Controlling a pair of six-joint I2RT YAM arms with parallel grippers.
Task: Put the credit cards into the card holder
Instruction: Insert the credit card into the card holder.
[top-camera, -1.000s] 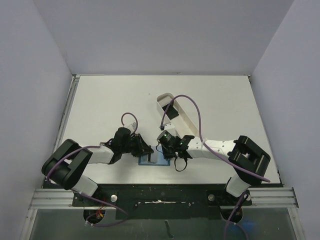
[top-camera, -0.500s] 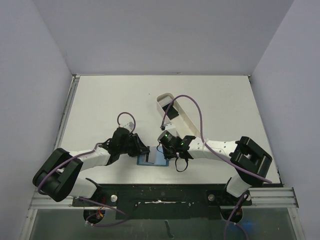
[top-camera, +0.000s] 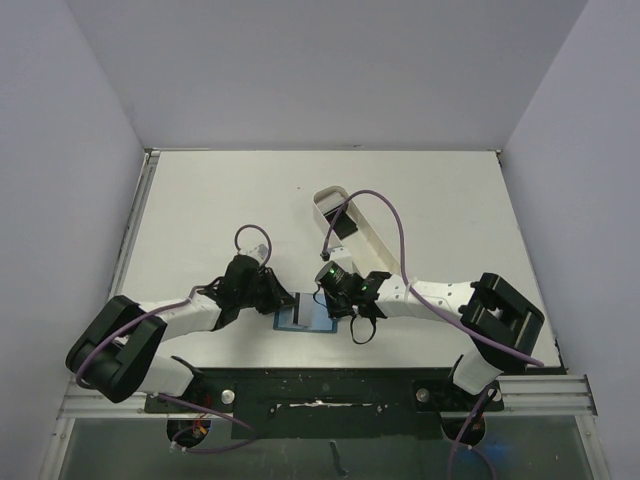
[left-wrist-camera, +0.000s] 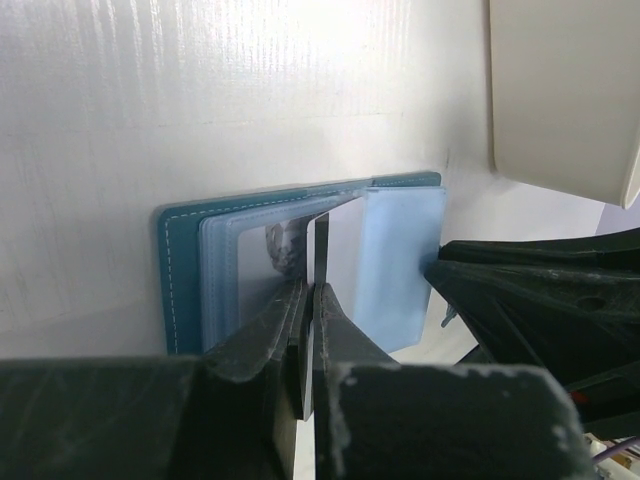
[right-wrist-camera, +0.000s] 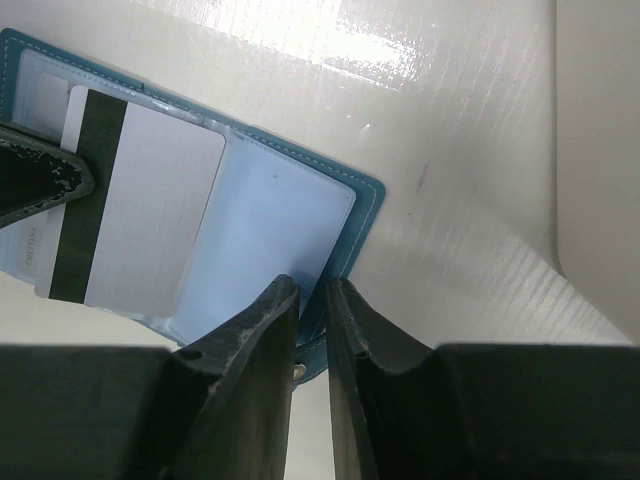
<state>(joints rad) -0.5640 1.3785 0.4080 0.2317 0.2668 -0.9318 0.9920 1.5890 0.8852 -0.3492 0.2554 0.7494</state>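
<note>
Both arms reach low inward, left tool (left-wrist-camera: 312, 288) pinching a white card (right-wrist-camera: 150, 215), right tool (right-wrist-camera: 312, 286) clamping the card holder (right-wrist-camera: 275, 225).

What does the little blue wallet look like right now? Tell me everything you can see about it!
The card holder is a small teal wallet with pale stitching round its edge and clear, light blue pockets inside. It lies open and flat on the white table. A white card with a black stripe lies over its pockets, pinched at one end by the left gripper. The right gripper has its jaws closed on the wallet's opposite edge.
</note>
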